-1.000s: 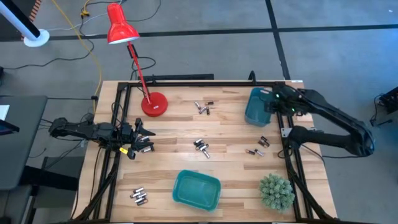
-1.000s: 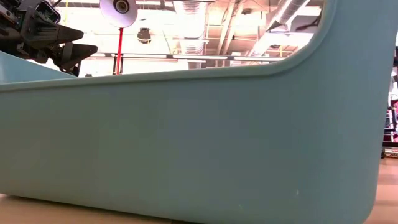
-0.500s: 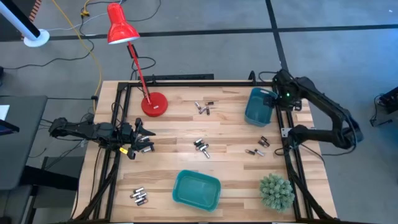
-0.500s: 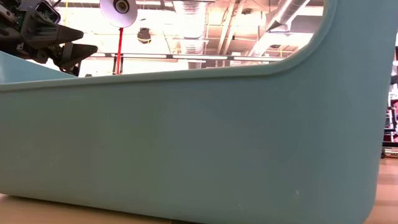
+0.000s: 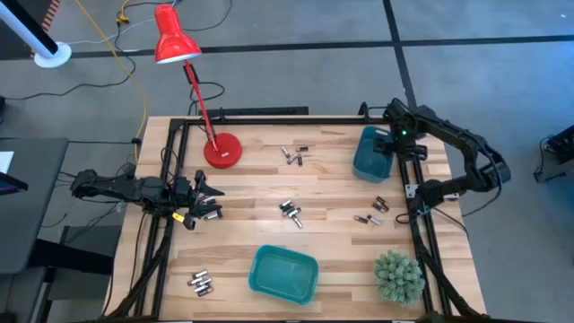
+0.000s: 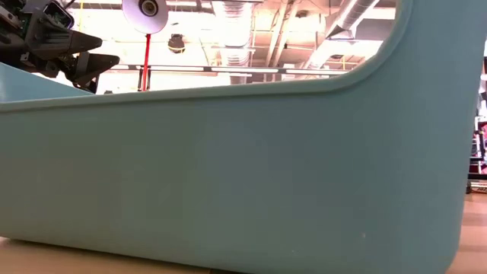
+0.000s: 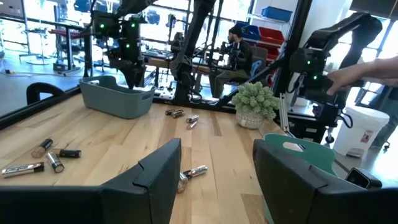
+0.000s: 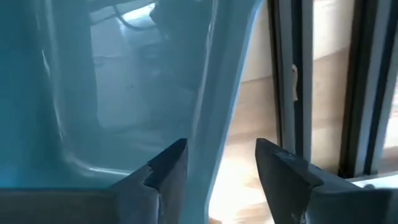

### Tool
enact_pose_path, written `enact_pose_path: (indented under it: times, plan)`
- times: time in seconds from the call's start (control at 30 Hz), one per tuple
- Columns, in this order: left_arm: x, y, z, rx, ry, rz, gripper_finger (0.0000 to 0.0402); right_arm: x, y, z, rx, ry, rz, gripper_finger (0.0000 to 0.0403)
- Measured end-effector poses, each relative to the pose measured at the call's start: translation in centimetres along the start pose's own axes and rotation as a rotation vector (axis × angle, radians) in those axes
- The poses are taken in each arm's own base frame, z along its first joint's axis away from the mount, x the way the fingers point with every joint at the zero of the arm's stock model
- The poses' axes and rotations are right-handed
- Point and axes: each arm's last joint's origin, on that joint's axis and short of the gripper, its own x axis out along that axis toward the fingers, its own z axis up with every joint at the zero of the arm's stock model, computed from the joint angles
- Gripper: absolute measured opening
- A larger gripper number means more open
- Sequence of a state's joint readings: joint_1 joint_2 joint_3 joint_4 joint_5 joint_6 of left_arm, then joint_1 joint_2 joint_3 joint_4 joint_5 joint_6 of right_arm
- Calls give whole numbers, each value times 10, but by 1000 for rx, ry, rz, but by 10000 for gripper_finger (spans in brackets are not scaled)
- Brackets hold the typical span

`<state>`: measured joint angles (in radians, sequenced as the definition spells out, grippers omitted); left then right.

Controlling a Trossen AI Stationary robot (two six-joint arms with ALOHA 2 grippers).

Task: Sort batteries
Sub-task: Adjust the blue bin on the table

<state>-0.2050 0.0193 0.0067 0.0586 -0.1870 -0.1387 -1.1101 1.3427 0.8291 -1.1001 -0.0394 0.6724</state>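
Small silvery and dark batteries lie in loose groups on the wooden table: one at the far middle point(image 5: 292, 155), one at the centre point(image 5: 289, 211), one at the right point(image 5: 372, 212) and one at the near left point(image 5: 201, 283). A teal bin point(image 5: 369, 154) stands at the far right. A second teal bin point(image 5: 283, 274) stands at the near middle. My right gripper point(image 5: 393, 141) is open over the far bin's right rim, one finger inside the wall point(image 8: 214, 106) and one outside. My left gripper point(image 5: 208, 205) waits open at the table's left side, above the wood. My right gripper point(image 8: 221, 152) straddles the right wall of the far bin near its far corner, coming from above with one finger point(image 8: 166, 167) inside and the other point(image 8: 280, 171) outside. I cannot tell whether either finger touches the wall. The bin stands flat on the table.
A red desk lamp stands with its base point(image 5: 221, 150) at the far left, and a small green plant point(image 5: 397, 275) sits at the near right corner. The near bin's wall point(image 6: 228, 175) fills the low view. Bare wood lies between the battery groups. People show beyond the table point(image 7: 239, 46).
My right arm's elbow has folded in from far beyond the table's right edge toward the table, while its gripper has stayed over the far bin's right rim. The bin and the batteries have not moved.
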Motion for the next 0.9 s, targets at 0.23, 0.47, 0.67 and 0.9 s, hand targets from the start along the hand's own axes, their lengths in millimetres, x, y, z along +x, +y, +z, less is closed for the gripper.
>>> enact_pose_path:
  times: [0.23,0.47,0.67,0.9]
  plan:
    - [0,0,0,0,0,-1,194,18,8,8,-6,64,-52,169]
    - [0,0,0,0,0,0,194,33,14,10,-48,123,-100,112]
    - [0,0,0,0,0,0,194,37,20,10,-92,117,-100,41]
    - [0,0,0,0,0,0,194,27,17,10,-115,59,-52,12]
